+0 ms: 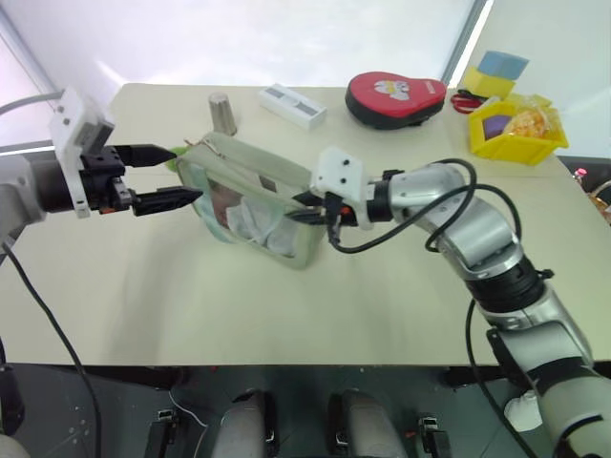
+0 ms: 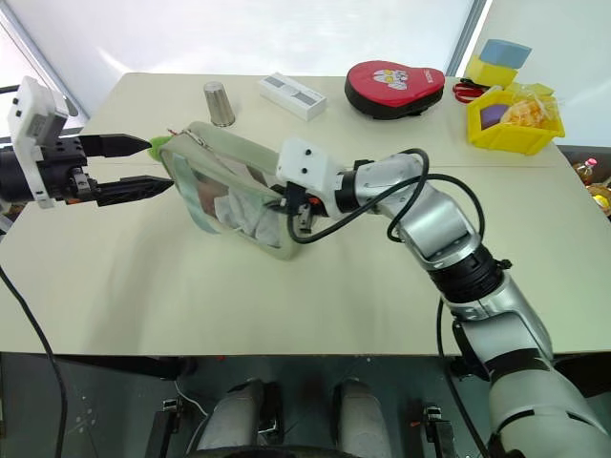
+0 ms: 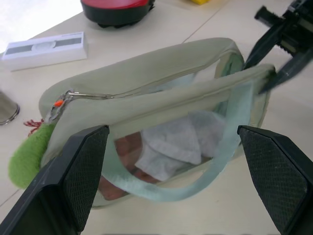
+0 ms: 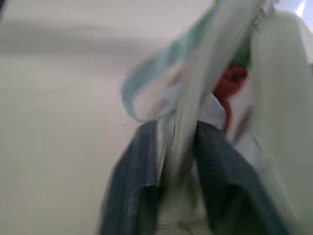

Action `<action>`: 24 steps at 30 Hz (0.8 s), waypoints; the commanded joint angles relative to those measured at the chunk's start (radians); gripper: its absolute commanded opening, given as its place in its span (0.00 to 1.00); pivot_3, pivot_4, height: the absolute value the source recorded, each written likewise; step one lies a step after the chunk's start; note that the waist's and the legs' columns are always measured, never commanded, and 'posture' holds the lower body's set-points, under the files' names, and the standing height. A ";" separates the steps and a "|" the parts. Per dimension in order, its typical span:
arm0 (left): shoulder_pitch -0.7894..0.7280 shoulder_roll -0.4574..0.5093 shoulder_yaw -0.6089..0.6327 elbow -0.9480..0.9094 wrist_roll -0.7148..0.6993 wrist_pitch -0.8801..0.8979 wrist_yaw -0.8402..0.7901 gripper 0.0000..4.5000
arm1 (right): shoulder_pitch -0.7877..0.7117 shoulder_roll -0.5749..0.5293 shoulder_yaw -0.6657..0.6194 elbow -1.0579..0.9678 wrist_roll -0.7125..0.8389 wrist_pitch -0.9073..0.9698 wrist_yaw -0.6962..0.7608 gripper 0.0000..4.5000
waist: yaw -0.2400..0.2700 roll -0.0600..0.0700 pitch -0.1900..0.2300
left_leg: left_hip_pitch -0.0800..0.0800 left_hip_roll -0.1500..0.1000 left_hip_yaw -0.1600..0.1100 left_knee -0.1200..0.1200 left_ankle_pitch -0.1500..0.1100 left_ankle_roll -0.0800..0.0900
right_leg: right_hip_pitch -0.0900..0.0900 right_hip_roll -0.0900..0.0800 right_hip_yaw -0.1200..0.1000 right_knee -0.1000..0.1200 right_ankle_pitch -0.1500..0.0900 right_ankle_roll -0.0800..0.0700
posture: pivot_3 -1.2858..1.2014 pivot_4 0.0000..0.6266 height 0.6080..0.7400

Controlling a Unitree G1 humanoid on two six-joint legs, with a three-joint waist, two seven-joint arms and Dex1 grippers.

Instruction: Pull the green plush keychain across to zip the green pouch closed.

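Note:
The green pouch (image 1: 250, 194) stands on its edge mid-table, with a clear window and a mint strap (image 3: 230, 147). White and reddish contents show through the window. The green plush keychain (image 3: 25, 157) hangs at the pouch's left end, beside the zipper's metal ring (image 3: 62, 99). My left gripper (image 1: 186, 174) is open, its black fingers (image 3: 83, 166) straddling that end with the upper tip next to the keychain. At the opposite end my right gripper (image 1: 307, 207) is shut on the pouch's fabric edge (image 4: 178, 142). The top seam gapes near that end.
Along the table's far side stand a metal cup (image 1: 222, 114), a white box (image 1: 292, 105) and a red rounded case (image 1: 396, 98). A yellow bin (image 1: 518, 129) with sponges (image 1: 496, 72) behind it sits at the far right. Bare tabletop (image 1: 239, 305) lies in front of the pouch.

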 commanded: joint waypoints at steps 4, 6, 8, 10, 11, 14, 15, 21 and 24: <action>-0.012 0.016 0.035 0.002 -0.008 -0.020 -0.001 1.00 | -0.060 -0.129 -0.085 0.199 -0.076 -0.293 0.140 0.02 | -0.001 0.000 0.000 | 0.000 0.000 0.000 0.000 0.000 0.000 | 0.000 0.000 0.000 0.000 0.000 0.000 | 0.52 0.24 1.00; -0.017 0.013 0.028 0.010 -0.003 -0.028 -0.001 1.00 | -0.062 -0.138 -0.094 0.272 -0.083 -0.379 0.180 0.02 | -0.002 0.000 0.000 | 0.000 0.000 0.000 0.000 0.000 0.000 | 0.000 0.000 0.000 0.000 0.000 0.000 | 0.52 0.24 1.00; -0.023 0.007 0.019 0.016 0.001 -0.036 0.000 1.00 | -0.058 -0.126 -0.099 0.324 -0.088 -0.441 0.205 0.02 | -0.003 0.000 0.000 | 0.001 0.000 0.000 0.000 0.000 0.000 | 0.000 0.000 0.000 0.000 0.000 0.000 | 0.52 0.24 1.00; -0.029 0.003 0.010 0.019 0.004 -0.042 0.000 1.00 | -0.060 -0.106 -0.107 0.357 -0.088 -0.465 0.218 0.02 | -0.007 0.000 0.000 | 0.001 0.000 0.000 0.000 0.000 0.000 | 0.000 0.001 0.000 0.000 0.000 0.000 | 0.52 0.24 1.00; -0.030 0.002 0.008 0.019 0.004 -0.043 0.000 1.00 | -0.064 -0.097 -0.114 0.365 -0.084 -0.464 0.220 0.02 | -0.008 0.000 0.000 | 0.001 0.000 0.000 0.000 0.000 0.000 | 0.000 0.000 0.000 0.000 0.000 0.000 | 0.52 0.24 1.00; -0.031 0.005 0.009 0.022 0.002 -0.044 0.000 1.00 | -0.072 -0.083 -0.137 0.357 -0.071 -0.432 0.232 0.23 | -0.008 0.000 0.000 | 0.001 0.001 0.000 0.000 0.001 -0.001 | 0.000 0.001 0.000 0.000 0.000 0.000 | 0.52 0.24 1.00; -0.027 0.008 0.012 0.022 0.002 -0.044 0.000 1.00 | -0.073 -0.087 -0.144 0.351 -0.074 -0.428 0.235 0.33 | -0.007 0.000 0.000 | 0.001 0.001 0.000 0.000 0.001 -0.001 | 0.000 0.001 0.000 0.000 0.000 0.000 | 0.52 0.24 1.00; 0.046 0.031 0.061 0.058 0.042 -0.057 0.033 1.00 | -0.088 -0.140 -0.215 0.278 -0.024 -0.301 0.274 0.53 | -0.005 0.000 0.000 | 0.001 0.001 0.000 0.000 0.001 -0.001 | 0.000 0.000 0.000 0.000 0.000 0.000 | 0.52 0.24 1.00; 0.107 0.023 0.083 0.048 0.052 -0.066 0.054 1.00 | -0.051 -0.160 -0.229 0.239 -0.017 -0.258 0.275 0.53 | -0.005 0.000 0.000 | 0.001 0.001 0.000 0.000 0.001 -0.001 | 0.000 0.000 0.000 0.000 0.000 0.000 | 0.52 0.24 1.00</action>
